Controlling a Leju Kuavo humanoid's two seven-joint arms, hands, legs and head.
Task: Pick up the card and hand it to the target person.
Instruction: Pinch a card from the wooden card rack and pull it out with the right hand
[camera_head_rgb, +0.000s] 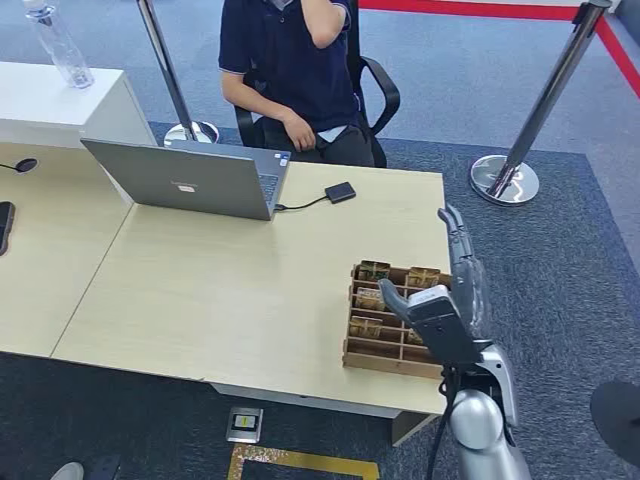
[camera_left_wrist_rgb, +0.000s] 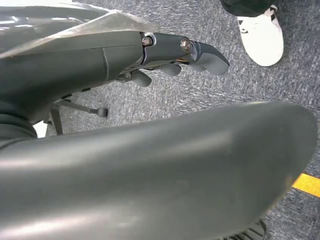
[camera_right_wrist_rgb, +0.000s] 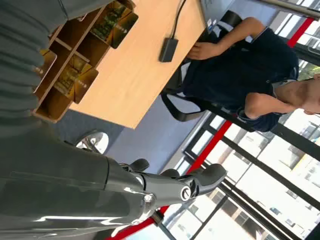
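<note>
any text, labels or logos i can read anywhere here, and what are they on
No text can be read in these pictures.
Laptop: a pale mark on the lid, too small to read.
Cards in the wooden tray: green and gold print, too blurred to read in the head and right wrist views.
Floor plate under the table edge: a small yellow patch, not legible.
Water bottle: no readable label.

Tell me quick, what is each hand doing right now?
Left hand: hangs over the carpet, holds nothing, fingers curled in; closed.
Right hand: raised above the card box, fingers straight and apart, holds nothing; open.
</note>
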